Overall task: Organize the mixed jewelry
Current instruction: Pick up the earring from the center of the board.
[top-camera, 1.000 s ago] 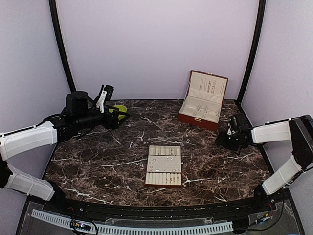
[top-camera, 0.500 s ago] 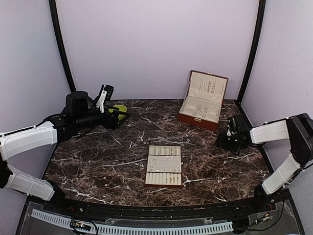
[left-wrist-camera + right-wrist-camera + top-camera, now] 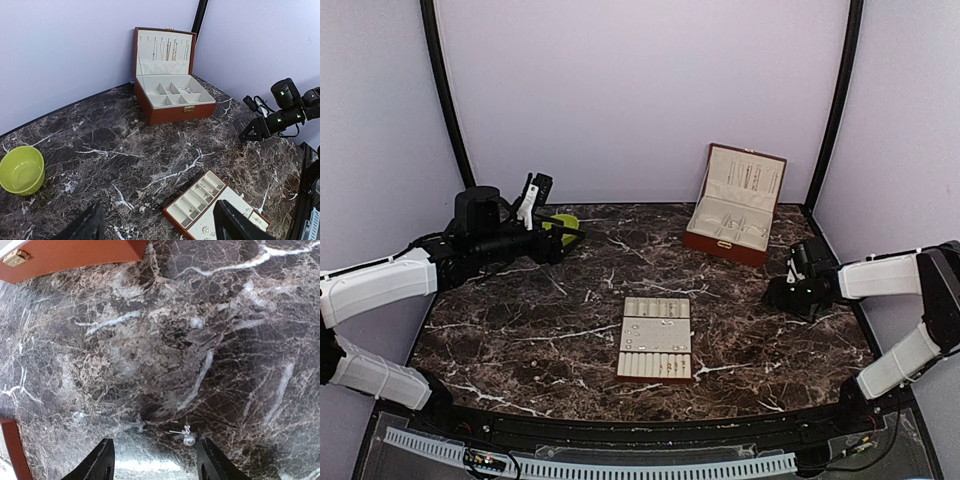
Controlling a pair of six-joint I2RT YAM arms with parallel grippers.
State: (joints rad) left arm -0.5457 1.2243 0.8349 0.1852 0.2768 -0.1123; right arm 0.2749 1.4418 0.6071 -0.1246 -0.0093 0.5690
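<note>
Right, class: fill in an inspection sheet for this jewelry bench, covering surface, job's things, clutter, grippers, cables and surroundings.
Surface: dark veined marble table.
Job's things: stud loose on the marble; small pieces in the tray; chains hanging in the lid of the open box.
Clutter: green bowl, looks empty.
Grippers: left gripper open, held above the table, holding nothing; right gripper open, low, fingers either side of the stud.
Cables: black cable at the right wrist.
Surroundings: lilac walls, black posts.

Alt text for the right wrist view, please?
A small silvery stud earring lies on the dark marble table between the right pincer's open fingers, close to one. The brown jewelry box's edge crosses the top-left corner.
</note>
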